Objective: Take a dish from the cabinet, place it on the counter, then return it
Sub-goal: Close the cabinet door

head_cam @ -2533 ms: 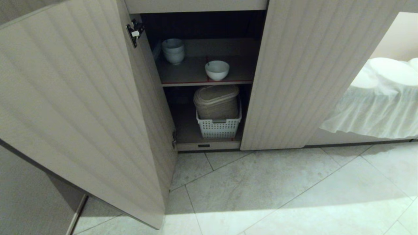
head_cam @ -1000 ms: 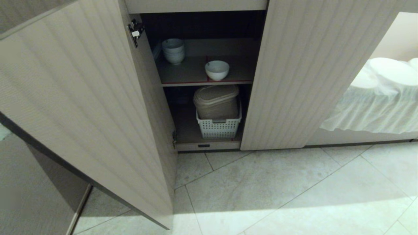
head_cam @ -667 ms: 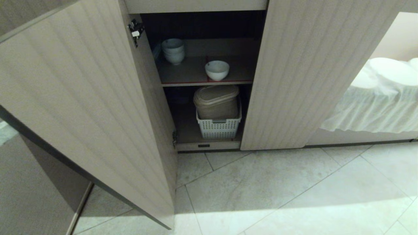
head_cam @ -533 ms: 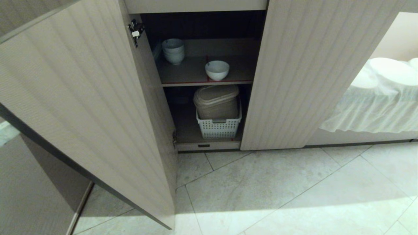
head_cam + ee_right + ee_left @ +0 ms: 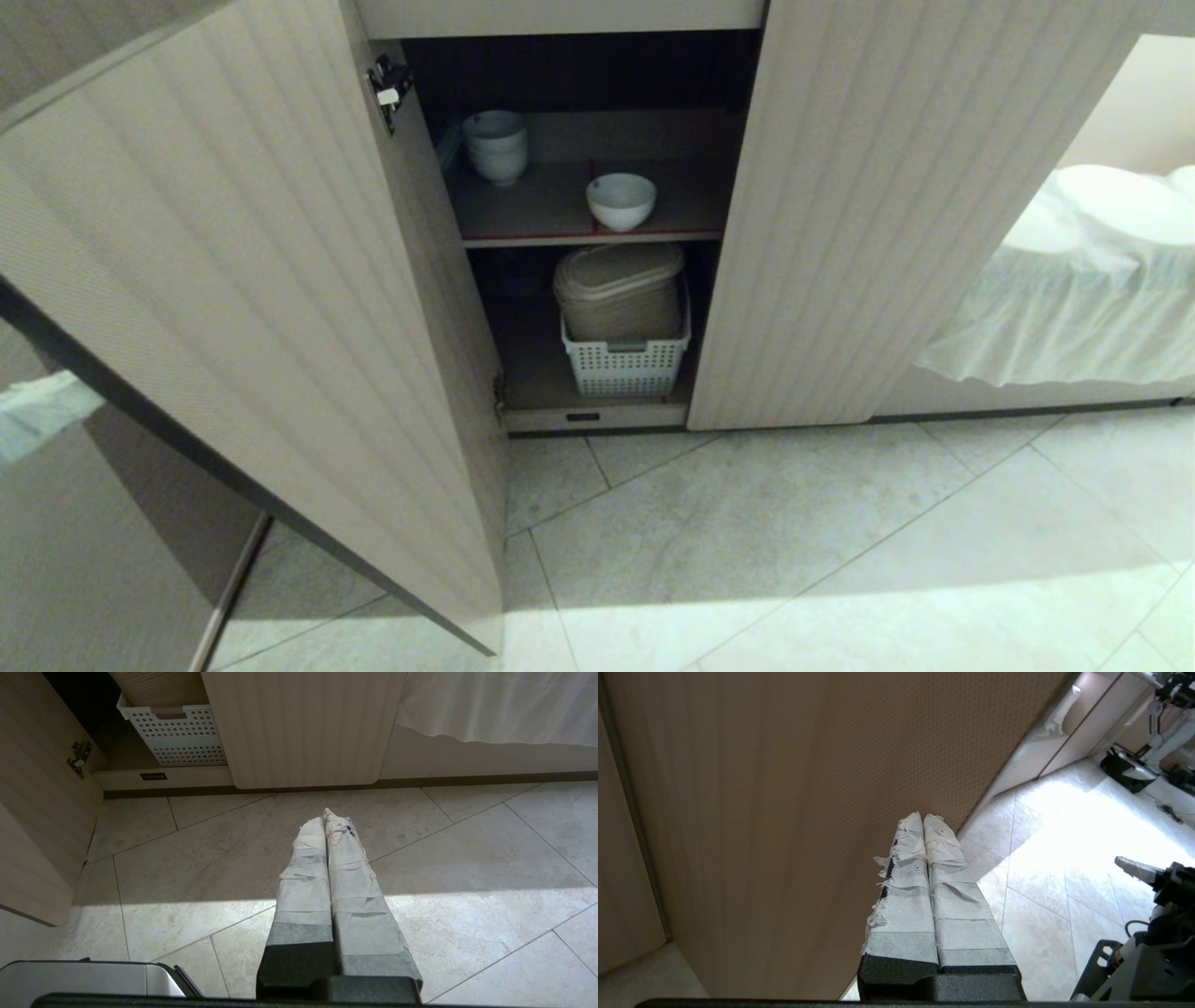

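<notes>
The dish (image 5: 621, 200), a small white bowl, stands near the front of the upper shelf inside the open cabinet (image 5: 840, 233). The cabinet's left door (image 5: 243, 280) hangs open at the left of the head view and fills much of it. In the left wrist view my left gripper (image 5: 923, 817) is shut and empty, its taped tips close against the door's back face (image 5: 784, 788). My right gripper (image 5: 323, 816) is shut and empty, pointing nearly level over the floor tiles in front of the cabinet. Only the left gripper's tips show in the head view, at the far left edge. The counter is out of view.
A stack of white bowls (image 5: 496, 145) sits at the back left of the same shelf. Below it, a white perforated basket (image 5: 624, 359) holds a beige lidded bin (image 5: 618, 289). White cloth (image 5: 1083, 280) hangs at the right. The robot's base (image 5: 1143, 961) stands on the tiled floor (image 5: 794, 541).
The left door has swung a little further toward closing, its lower corner moving right and down in the head view. The dish and the other shelf items have not moved.
</notes>
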{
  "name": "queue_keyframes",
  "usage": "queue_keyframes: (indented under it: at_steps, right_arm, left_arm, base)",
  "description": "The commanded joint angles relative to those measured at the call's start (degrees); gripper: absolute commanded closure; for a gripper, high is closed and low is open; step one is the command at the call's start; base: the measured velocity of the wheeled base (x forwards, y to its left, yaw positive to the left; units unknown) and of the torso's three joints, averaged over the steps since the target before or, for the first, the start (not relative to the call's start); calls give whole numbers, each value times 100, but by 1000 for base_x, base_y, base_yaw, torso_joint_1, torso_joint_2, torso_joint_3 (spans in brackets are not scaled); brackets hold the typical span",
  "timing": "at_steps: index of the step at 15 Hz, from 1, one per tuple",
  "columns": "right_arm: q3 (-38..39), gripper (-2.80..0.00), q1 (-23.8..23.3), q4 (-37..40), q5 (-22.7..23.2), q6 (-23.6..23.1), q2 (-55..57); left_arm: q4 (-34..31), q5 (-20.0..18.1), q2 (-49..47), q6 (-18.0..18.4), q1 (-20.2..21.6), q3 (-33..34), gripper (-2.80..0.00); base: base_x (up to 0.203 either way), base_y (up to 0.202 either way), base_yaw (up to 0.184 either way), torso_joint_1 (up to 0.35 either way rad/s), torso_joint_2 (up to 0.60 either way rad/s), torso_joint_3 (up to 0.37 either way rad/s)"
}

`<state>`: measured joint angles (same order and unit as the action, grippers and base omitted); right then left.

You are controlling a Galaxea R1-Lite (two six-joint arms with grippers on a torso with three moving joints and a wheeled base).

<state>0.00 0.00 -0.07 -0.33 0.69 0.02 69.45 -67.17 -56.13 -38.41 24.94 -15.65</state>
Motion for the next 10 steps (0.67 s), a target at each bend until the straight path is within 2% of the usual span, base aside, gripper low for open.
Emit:
queue_keyframes:
  at_steps: [1,5,6,8,10]
  right_arm:
    - [0,0,9,7,-2,1,-2]
    - [0,0,2,-1,-2,1,-2]
    - [0,0,9,3,-2,1,-2]
    - [0,0,1,-1,-2,1,-2]
    - [0,0,3,-1,-2,1,-2]
  left_arm:
    - [42,-33,-241,-10,-48,-7,0]
    - [34,-33,-458,1,-149,-3,0]
    - [41,-33,-540,29,-283,-15,0]
    - [-12,-11,-837,321,-603,-145,0]
    - [-341,54,-1092,696,-881,-472,0]
  base:
    - [0,0,0,0,0,0]
    - [0,0,0,0,0,0]
    - [0,0,0,0,0,0]
    - [0,0,0,0,0,0]
    - [0,0,0,0,0,0]
